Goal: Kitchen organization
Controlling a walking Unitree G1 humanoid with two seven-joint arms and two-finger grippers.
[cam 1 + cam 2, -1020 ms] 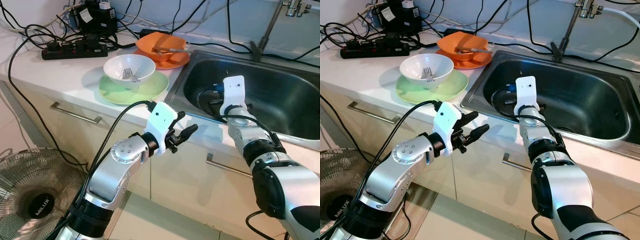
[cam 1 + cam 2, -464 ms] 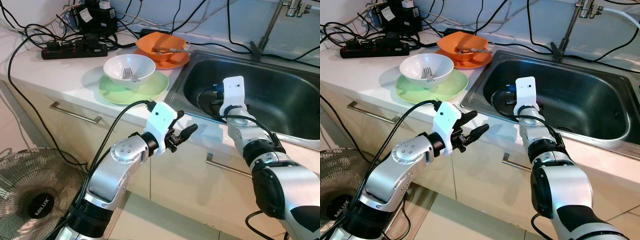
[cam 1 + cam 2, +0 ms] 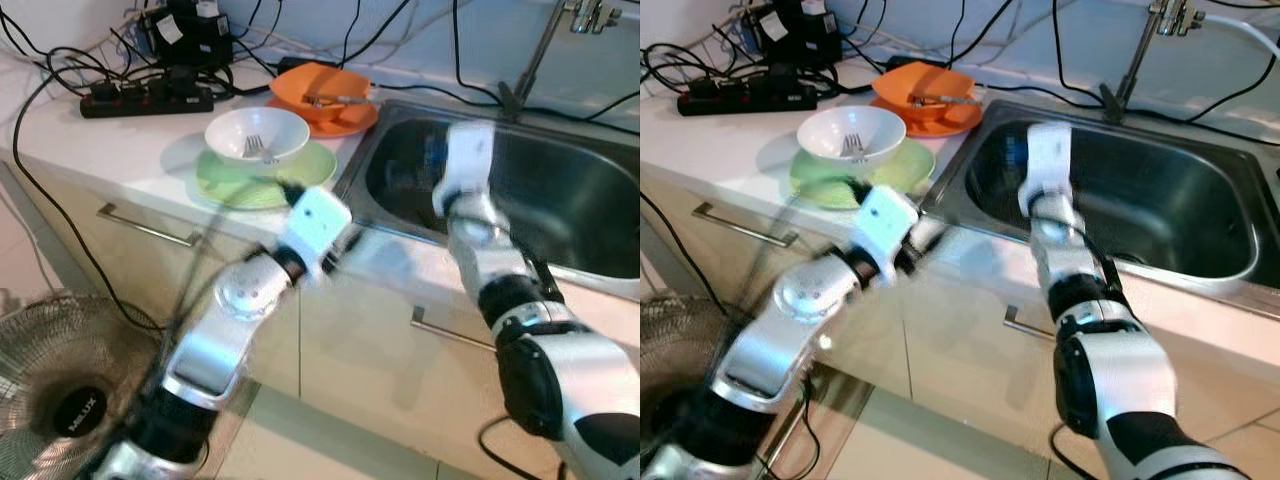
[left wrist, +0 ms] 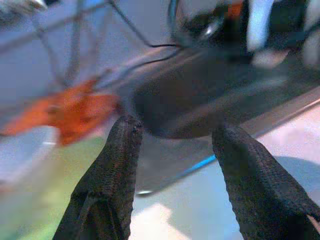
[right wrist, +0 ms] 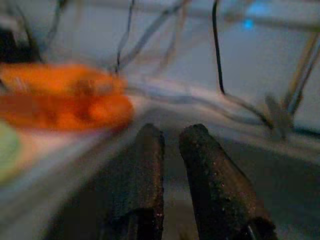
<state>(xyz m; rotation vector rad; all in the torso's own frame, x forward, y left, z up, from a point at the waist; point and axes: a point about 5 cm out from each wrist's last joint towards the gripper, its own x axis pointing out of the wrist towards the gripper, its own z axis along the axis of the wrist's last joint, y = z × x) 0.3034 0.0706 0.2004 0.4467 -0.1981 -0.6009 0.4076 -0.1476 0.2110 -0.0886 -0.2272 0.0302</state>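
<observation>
Sweeping up blurred, the left claw (image 4: 172, 165), fingers spread and empty, sits just short of the table edge; the white bowl (image 3: 256, 134) on its green plate (image 3: 262, 172) lies beyond, nearer it than the closed right claw (image 5: 172, 180) over the sink (image 3: 1200, 190).

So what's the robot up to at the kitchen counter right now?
Nothing is being held. The left gripper is open and blurred in front of the counter edge, near the green plate with the white bowl and fork on it. The right gripper, fingers nearly closed and empty, is over the sink. An orange bowl on its plate waits beside the sink.
</observation>
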